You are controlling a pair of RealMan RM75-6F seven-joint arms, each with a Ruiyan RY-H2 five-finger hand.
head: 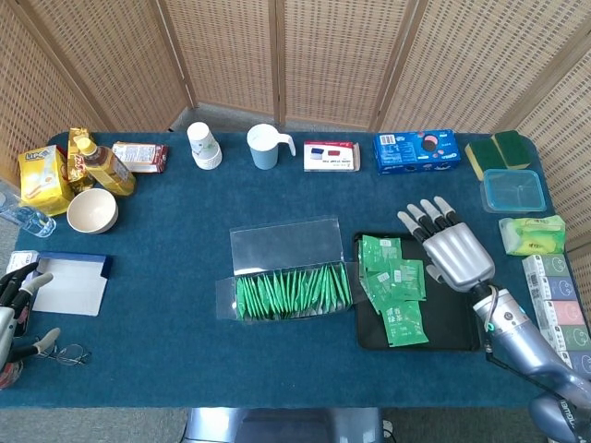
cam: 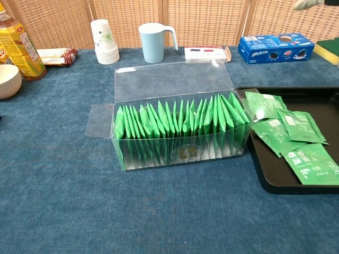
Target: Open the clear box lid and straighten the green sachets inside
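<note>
Clear box (head: 288,277) lid open; right hand (head: 455,254) empty above tray (head: 452,323)

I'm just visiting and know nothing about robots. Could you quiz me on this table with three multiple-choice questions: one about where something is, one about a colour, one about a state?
1. Where do the loose green sachets lie?
A. In the black tray
B. In the white bowl
C. On the clear box's lid

2. What colour is the mug at the back?
A. Red
B. Light blue
C. Yellow

3. How is the clear box lid?
A. Closed
B. Taken off
C. Open, folded back

Answers: 1 A, they rest on the tray right of the clear box. 2 B, pale blue with a handle. 3 C, the lid lies flat behind the upright sachets.
</note>
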